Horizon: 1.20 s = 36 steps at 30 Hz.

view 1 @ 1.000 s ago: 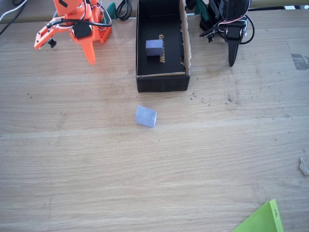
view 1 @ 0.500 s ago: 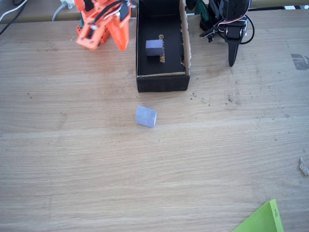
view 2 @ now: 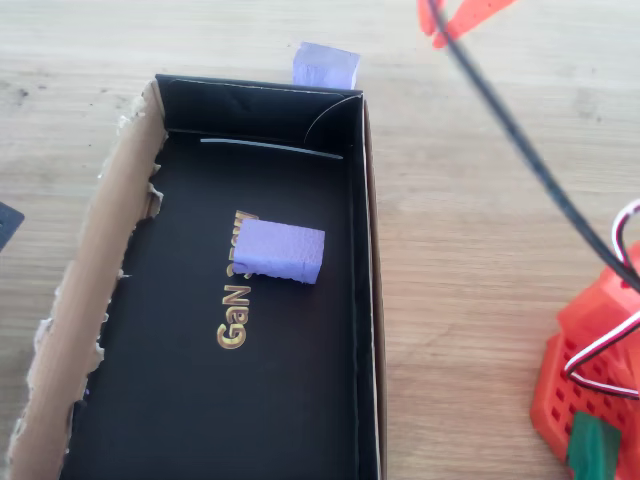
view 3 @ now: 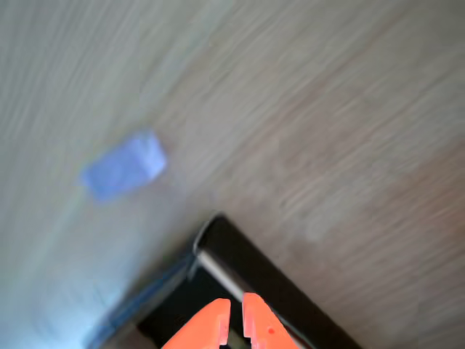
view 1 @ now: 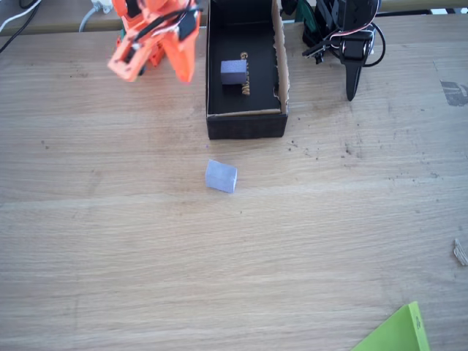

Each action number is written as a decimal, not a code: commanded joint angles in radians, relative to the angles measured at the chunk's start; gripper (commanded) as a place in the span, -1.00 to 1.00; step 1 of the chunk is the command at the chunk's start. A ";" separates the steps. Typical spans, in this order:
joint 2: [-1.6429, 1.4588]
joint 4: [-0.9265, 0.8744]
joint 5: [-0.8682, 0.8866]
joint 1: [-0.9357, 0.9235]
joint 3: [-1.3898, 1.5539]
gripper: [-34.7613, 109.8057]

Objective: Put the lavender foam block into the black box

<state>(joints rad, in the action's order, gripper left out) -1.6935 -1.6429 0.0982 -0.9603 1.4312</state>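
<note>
- Swinging across the far-left part of the table, the orange arm now sits beside the left wall of the black box [view 1: 245, 110] in the fixed view, where a second earlier it stood farther left with its tip pointing down at the wood; the blocks and the box have not shifted.
- In the wrist view the gripper [view 3: 234, 314] has its two orange fingertips almost together, with only a thin slit between them and nothing held.
- By the look of it, the task is barely begun: the lavender foam block [view 1: 221, 176] lies on the bare table [view 1: 110, 241], near the box's nearer short wall but apart from it, untouched.
- Left to do, as a judgement: reach the block, open, grip, lift, and carry it over the wall.
- A darker lavender cube [view 1: 233, 72] already rests on the box floor, partly over the gold lettering [view 2: 232, 325].
- The task block looks small, pale and slightly oblong with one rounded edge; the wrist view shows it blurred.
</note>
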 commanded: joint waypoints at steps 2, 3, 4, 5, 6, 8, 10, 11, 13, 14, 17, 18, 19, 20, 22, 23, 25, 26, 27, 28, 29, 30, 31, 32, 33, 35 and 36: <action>0.021 0.061 -0.110 -0.097 -0.101 -0.52; 0.031 0.067 -0.132 -0.112 -0.104 -0.52; 0.038 0.078 -0.155 -0.127 -0.106 -0.52; 0.046 0.080 -0.179 -0.143 -0.117 -0.52; 0.052 0.072 -0.207 -0.156 -0.130 -0.52; 0.054 0.055 -0.256 -0.190 -0.138 -0.52; 0.054 0.046 -0.267 -0.212 -0.147 -0.52; 0.066 0.037 -0.258 -0.213 -0.166 -0.52; 0.115 0.006 -0.230 -0.193 -0.227 -0.52; 0.138 -0.003 -0.210 -0.183 -0.258 -0.52; 0.187 0.025 -0.178 -0.160 -0.307 -0.52; 0.195 0.046 -0.172 -0.153 -0.307 -0.52; 0.202 0.064 -0.161 -0.149 -0.307 -0.52; 0.212 0.081 -0.155 -0.143 -0.311 -0.52; 0.242 0.097 -0.147 -0.133 -0.333 -0.52; 0.259 0.098 -0.146 -0.129 -0.350 -0.52; 0.296 0.104 -0.144 -0.123 -0.390 -0.52; 0.316 0.104 -0.144 -0.120 -0.411 -0.52; 0.334 0.104 -0.144 -0.118 -0.430 -0.52; 0.353 0.104 -0.144 -0.117 -0.449 -0.52; 0.370 0.104 -0.144 -0.115 -0.471 -0.52; 0.390 0.098 -0.146 -0.115 -0.494 -0.52; 0.405 0.092 -0.146 -0.117 -0.514 -0.52; 0.419 0.089 -0.149 -0.118 -0.531 -0.52; 0.431 0.087 -0.149 -0.121 -0.546 -0.52; 0.453 0.086 -0.149 -0.124 -0.572 -0.52; 0.463 0.086 -0.149 -0.126 -0.583 -0.52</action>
<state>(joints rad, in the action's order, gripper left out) -1.2287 -1.5631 -0.0368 -1.0677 0.9204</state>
